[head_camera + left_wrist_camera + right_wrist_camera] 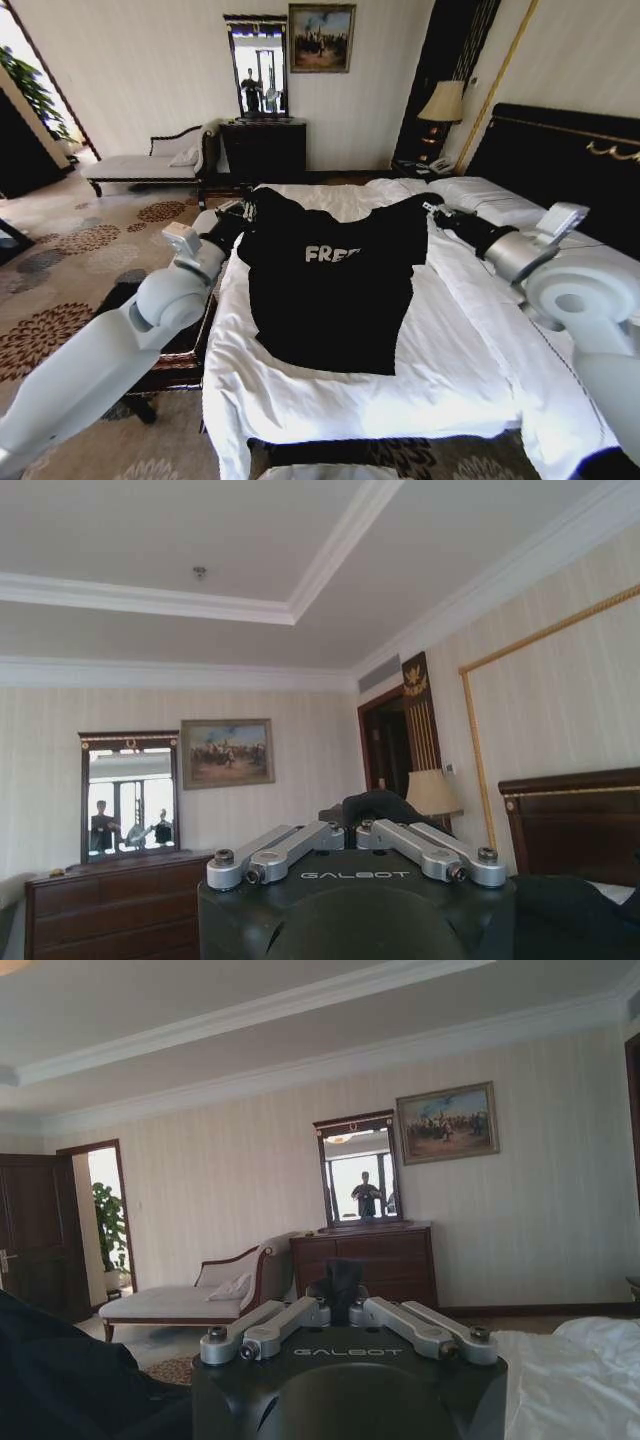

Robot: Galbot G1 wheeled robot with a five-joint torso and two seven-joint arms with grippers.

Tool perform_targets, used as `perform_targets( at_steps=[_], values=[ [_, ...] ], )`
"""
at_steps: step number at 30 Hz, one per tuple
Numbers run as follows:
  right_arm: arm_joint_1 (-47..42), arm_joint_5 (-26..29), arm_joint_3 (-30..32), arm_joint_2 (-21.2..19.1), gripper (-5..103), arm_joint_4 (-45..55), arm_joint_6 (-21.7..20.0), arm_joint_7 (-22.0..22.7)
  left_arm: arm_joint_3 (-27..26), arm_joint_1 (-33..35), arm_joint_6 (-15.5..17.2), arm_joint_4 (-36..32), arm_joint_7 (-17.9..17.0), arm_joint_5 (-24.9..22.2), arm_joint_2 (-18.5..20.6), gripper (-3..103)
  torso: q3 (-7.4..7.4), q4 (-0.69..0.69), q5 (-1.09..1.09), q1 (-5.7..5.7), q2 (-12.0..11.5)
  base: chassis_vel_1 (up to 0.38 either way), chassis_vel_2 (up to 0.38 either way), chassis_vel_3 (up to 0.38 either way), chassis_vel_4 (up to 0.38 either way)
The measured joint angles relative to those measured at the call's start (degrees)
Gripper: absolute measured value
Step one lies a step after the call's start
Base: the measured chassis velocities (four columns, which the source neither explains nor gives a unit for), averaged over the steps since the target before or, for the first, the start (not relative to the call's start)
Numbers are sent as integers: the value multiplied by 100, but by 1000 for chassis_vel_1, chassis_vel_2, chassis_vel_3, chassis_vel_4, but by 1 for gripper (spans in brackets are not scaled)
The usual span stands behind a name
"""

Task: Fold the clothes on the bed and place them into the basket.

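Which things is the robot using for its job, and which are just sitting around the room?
For the job:
black T-shirt, lifted at both shoulders
bed
left gripper, shut on the T-shirt
right gripper, shut on the T-shirt

Just sitting around:
dresser with mirror
painting
chaise
lamp
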Motion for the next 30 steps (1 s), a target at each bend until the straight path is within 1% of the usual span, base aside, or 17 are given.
perform_targets(
  at_steps=[1, 6, 9, 11, 12, 13, 15, 16, 17, 20, 21, 23, 24, 25, 27, 29, 30],
  values=[
    [0, 0, 0, 0, 2, 0, 0, 0, 0, 0, 0, 0, 0, 0, 0, 1, 0, 0, 0, 0, 0, 0, 0, 0, 0],
    [491, 534, 137, -521, 2, 29, 101, 253, -258, -443, 61, -271, -45, -558, 381, 1, 0, -1, 3, 0, 0, 0, 0, 0, 0],
    [637, 726, 179, -688, 2, 80, 126, 307, -435, -429, 72, -462, -25, -785, 567, 1, 0, -2, 1, 0, 0, 0, 0, 0, 0],
    [752, 940, 217, -826, 2, 121, 146, 349, -898, -181, 73, -693, 22, -1046, 856, 1, 0, -3, -1, 0, 0, 0, 0, 0, 0],
    [752, 940, 217, -826, 2, 121, 146, 349, -898, -181, 73, -693, 22, -1046, 856, 1, 0, -3, -1, 0, 0, 0, 0, 0, 0],
    [775, 1045, 231, -863, 2, 141, 157, 377, -1190, 41, 69, -827, 48, -1152, 1046, 1, -1, 0, -1, 0, 0, 0, 0, 0, 0],
    [778, 1156, 254, -888, 2, 181, 165, 421, -1426, 278, 44, -963, 76, -1257, 1264, 1, 0, 1, 0, 0, 0, 0, 0, 0, 0],
    [720, 1315, 316, -900, 2, 282, 173, 511, -1711, 575, 4, -1177, 97, -1416, 1547, 1, -1, 2, 2, 0, 0, 0, 0, 0, 0],
    [720, 1315, 316, -900, 2, 282, 173, 511, -1711, 575, 4, -1177, 97, -1416, 1547, 1, -1, 2, 2, 0, 0, 0, 0, 0, 0],
    [170, 1750, 688, -860, 2, 833, 185, 774, -2617, 1385, 54, -1644, 53, -1847, 1885, 1, -1, 0, 3, 0, 0, 0, 0, 0, 0],
    [170, 1750, 688, -860, 2, 833, 185, 774, -2617, 1385, 54, -1644, 53, -1847, 1885, 1, -1, 0, 3, 0, 0, 0, 0, 0, 0],
    [-82, 2146, 993, -794, 2, 1246, 149, 1040, -3187, 1776, 194, -1692, -115, -2252, 1943, 1, -1, -1, 2, -1, 0, 0, 0, 0, 0],
    [-103, 2334, 1084, -791, 2, 1365, 137, 1169, -3344, 1823, 242, -1693, -180, -2415, 1956, 1, -1, -2, 1, -1, 0, 0, 0, 0, 0],
    [-103, 2334, 1084, -791, 2, 1365, 137, 1169, -3344, 1823, 242, -1693, -180, -2415, 1956, 1, -1, -2, 1, -1, 0, 0, 0, 0, 0],
    [-138, 2748, 1297, -817, 2, 1477, 101, 1450, -3783, 1843, 375, -1693, -376, -2878, 2020, 1, -1, -1, 0, -1, 1, 0, 0, 0, 0],
    [-268, 3477, 1773, -854, 2, 1503, -18, 1814, -4418, 2010, 629, -1687, -574, -3429, 2094, 1, 0, 0, 1, -1, 0, 0, 0, 0, 0],
    [-314, 3877, 1994, -858, 2, 1504, -76, 2004, -4689, 2166, 698, -1684, -603, -3538, 2092, 1, 0, -1, 1, 0, 0, 0, 0, 0, 0]
  ],
)
